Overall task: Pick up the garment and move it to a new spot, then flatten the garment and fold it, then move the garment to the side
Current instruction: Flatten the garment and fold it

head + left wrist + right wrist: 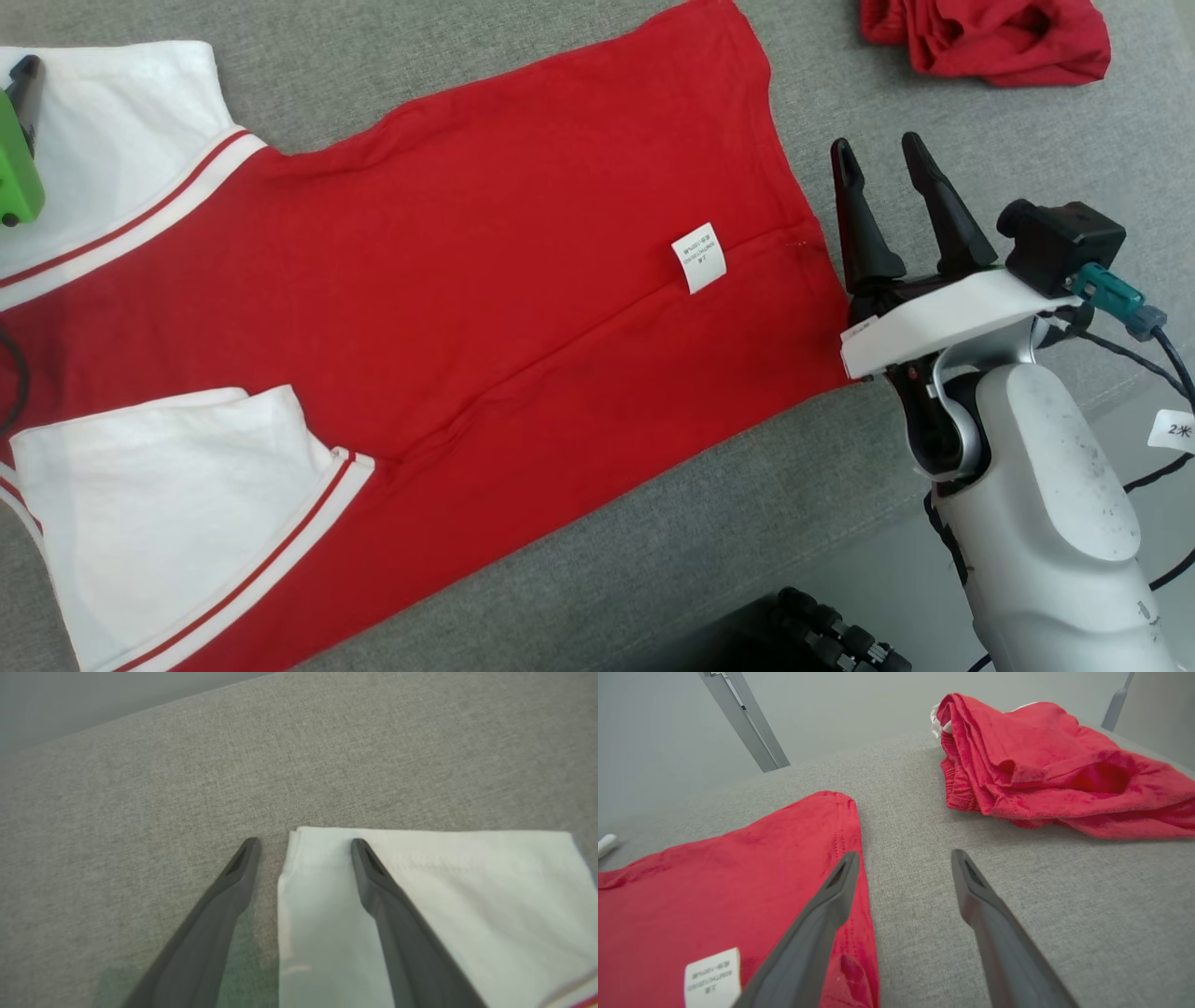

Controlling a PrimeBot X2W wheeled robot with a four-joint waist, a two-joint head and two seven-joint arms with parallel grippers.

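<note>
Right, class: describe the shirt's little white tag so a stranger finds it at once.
Find the red shirt spread flat on the grey surface. Towards its hem, near the right gripper, lies a white label; unlike the white sleeves, it is a printed rectangle on plain red.

We lose the red garment (467, 308) past the head view's edge from 7 to 9 o'clock. At 1 o'clock the top edge cuts the crumpled red cloth (990, 37). The print on the white label (699, 257) is too small for us to read.
</note>
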